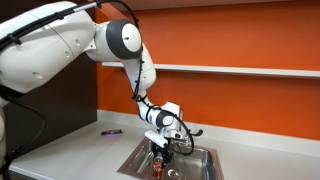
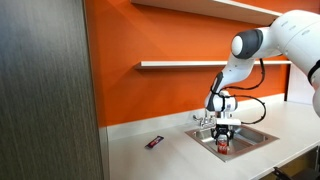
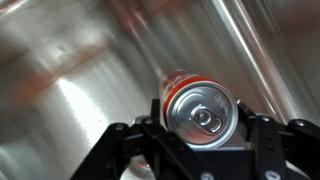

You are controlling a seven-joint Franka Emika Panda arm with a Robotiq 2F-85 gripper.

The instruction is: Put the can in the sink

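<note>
The white robot arm's black hand [image 1: 158, 152] reaches down into the rectangular stainless steel sink [image 2: 255, 135], its fingers [image 3: 140, 135] opening on either side of a small red cylindrical drink can [image 3: 200, 112], standing upright with the silvery top facing the wrist view and steel basin wall behind. In both exterior views the can sits within the basin, below the rim. A flat dark purple candy bar [image 1: 111, 131] lies on the pale desk [image 1: 70, 150], well apart from the sink.

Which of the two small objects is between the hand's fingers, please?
The red can with the silvery top, between the hand's opening fingers at the sink; the dark purple candy bar lies apart on the counter.
</note>
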